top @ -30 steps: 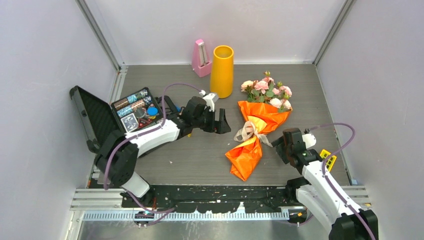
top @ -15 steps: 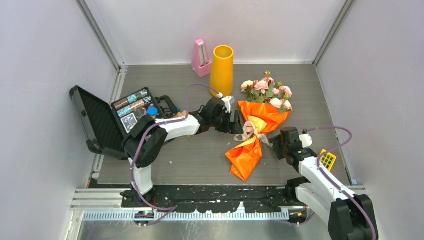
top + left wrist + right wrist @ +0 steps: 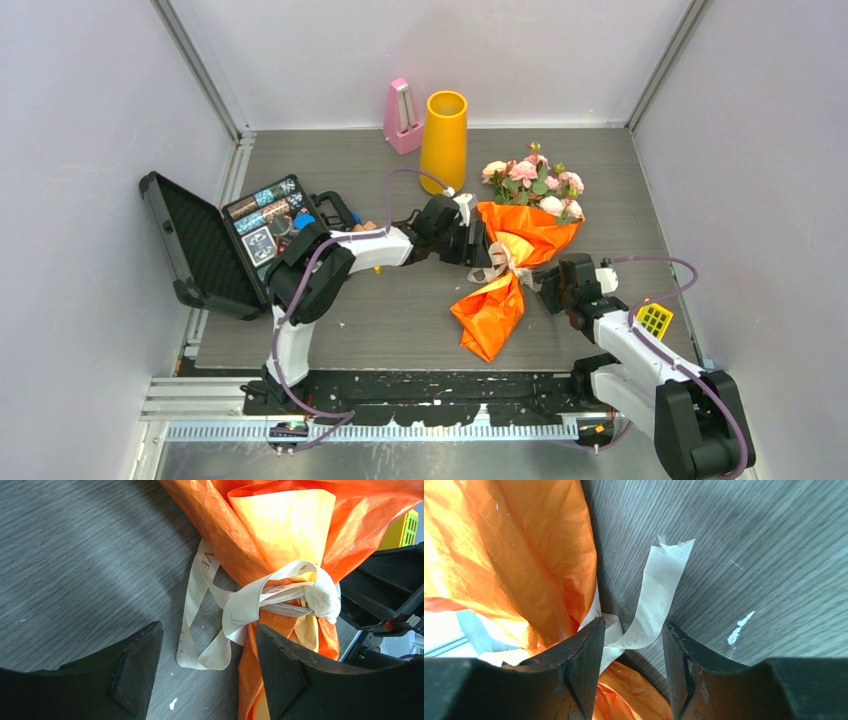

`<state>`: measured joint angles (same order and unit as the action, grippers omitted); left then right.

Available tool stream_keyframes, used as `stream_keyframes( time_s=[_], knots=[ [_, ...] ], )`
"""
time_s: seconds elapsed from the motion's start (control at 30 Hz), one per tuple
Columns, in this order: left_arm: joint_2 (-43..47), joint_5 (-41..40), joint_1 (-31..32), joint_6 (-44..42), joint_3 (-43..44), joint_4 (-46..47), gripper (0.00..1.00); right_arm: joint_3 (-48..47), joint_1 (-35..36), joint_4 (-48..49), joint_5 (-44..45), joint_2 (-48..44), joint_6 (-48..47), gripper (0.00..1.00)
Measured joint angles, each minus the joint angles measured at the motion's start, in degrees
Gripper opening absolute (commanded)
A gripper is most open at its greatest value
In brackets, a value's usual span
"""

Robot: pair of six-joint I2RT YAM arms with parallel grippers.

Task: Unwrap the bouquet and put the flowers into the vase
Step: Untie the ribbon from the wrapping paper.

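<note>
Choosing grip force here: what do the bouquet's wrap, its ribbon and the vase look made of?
Wrap: thin orange paper or film with a faint sheen and fine crinkles.
Ribbon: beige woven fabric, matte, with a visible weave and a frayed cut end.
Vase: smooth, even yellow-orange, rigid-looking; plastic or ceramic, cannot tell.

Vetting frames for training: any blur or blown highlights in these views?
Left wrist: ribbon sharp, table grain smeared at upper left, fingers nearly black. Right wrist: ribbon tail crisp, white blown-out patch at left edge. Top external: evenly lit, sharp, soft shadows.
</note>
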<state>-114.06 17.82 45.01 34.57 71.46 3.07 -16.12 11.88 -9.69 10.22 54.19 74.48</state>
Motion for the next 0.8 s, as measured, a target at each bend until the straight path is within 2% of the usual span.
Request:
stream_keyframes(
  time_s=[0.17,0.2,0.37,0.47,0.5,0.67,0.8],
  knots=[
    [-1.60,0.28,0.37,0.22,1.03,0.02,0.57,0.72,0.00,2.80,-0.74,0.96,0.94,0.47],
    [-1.99,0.37,0.42,0.44,1.33,0.02,0.51,0.83,0.00,3.04,-0.96,0.98,1.05,0.46],
    [-3.63,1.09,0.57,1.42,2.47,0.26,0.18,1.90,0.00,3.98,-1.77,0.98,2.01,0.18],
    [-3.72,1.31,0.68,1.64,2.47,0.55,0.05,2.78,0.00,4.09,-1.95,0.96,2.21,0.03],
    [-3.72,1.31,0.70,1.53,2.47,0.83,0.01,2.89,0.00,4.07,-1.90,0.94,2.16,0.02],
    [-2.82,1.05,0.72,0.98,2.25,1.53,0.00,2.93,0.00,3.48,-1.51,-0.42,1.55,0.00],
    [1.81,0.48,0.72,0.02,1.20,1.77,0.00,2.14,0.00,-0.68,0.11,-5.81,-0.20,0.00]
  ],
)
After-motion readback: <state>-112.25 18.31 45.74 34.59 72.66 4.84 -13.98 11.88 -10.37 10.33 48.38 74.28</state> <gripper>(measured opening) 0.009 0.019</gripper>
